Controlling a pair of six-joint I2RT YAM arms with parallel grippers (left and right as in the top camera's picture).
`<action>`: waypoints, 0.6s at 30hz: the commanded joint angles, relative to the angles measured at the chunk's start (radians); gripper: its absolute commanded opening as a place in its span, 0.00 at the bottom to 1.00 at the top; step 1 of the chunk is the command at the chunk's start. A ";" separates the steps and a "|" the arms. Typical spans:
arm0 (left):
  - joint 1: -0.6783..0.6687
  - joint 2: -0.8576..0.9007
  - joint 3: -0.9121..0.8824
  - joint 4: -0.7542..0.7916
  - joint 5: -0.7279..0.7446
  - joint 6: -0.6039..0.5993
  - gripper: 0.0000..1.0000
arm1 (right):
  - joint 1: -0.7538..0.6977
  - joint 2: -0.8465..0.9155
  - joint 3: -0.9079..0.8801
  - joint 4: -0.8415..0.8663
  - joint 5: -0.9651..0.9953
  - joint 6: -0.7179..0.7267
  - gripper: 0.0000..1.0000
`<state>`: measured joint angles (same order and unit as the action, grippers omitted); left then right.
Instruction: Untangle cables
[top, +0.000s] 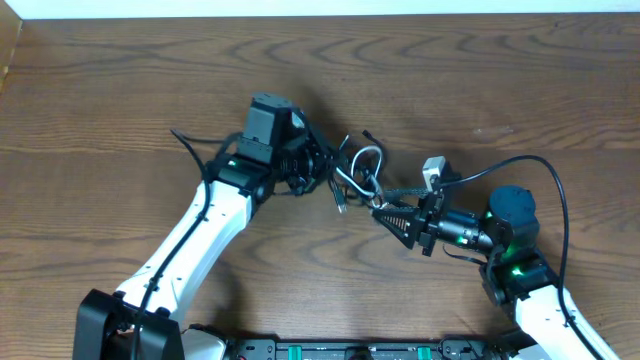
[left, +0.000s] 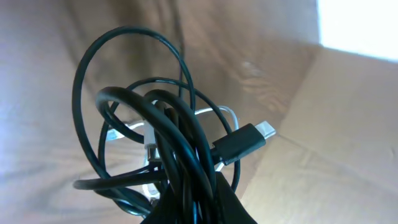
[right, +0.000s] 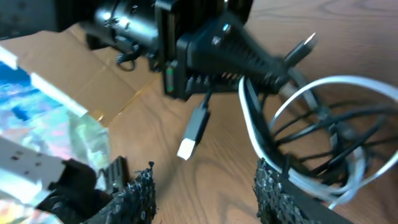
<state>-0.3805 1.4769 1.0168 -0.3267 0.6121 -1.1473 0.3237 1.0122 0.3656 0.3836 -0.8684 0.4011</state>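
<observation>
The left arm (top: 200, 235) and right arm (top: 548, 318) both have white shells over black joints. Behind the right arm's black, rough-grained fingers (right: 140, 196) are a round blue-grey cap (top: 512, 205) and a small green light (top: 515, 270). A thick black wire (top: 566, 240) loops alongside.

Site classification: robotics lab bench. Evidence — my left arm (top: 190, 235) and right arm (top: 545, 310) rise from a black base rail (top: 330, 350) with green indicator lights, set at the edge of a wood-grain table (top: 100, 90); plain cardboard sheeting (left: 348, 118) borders that table.
</observation>
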 joint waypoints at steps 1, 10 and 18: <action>-0.019 -0.020 0.028 -0.033 -0.079 -0.155 0.08 | 0.034 -0.005 0.014 -0.017 0.111 -0.048 0.48; -0.053 -0.020 0.027 -0.040 -0.081 -0.168 0.08 | 0.142 -0.005 0.014 -0.103 0.278 -0.106 0.44; -0.082 -0.020 0.027 -0.039 -0.051 -0.167 0.08 | 0.175 -0.005 0.014 -0.137 0.393 -0.137 0.38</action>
<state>-0.4557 1.4769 1.0168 -0.3664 0.5423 -1.3064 0.4919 1.0126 0.3656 0.2440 -0.5301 0.2943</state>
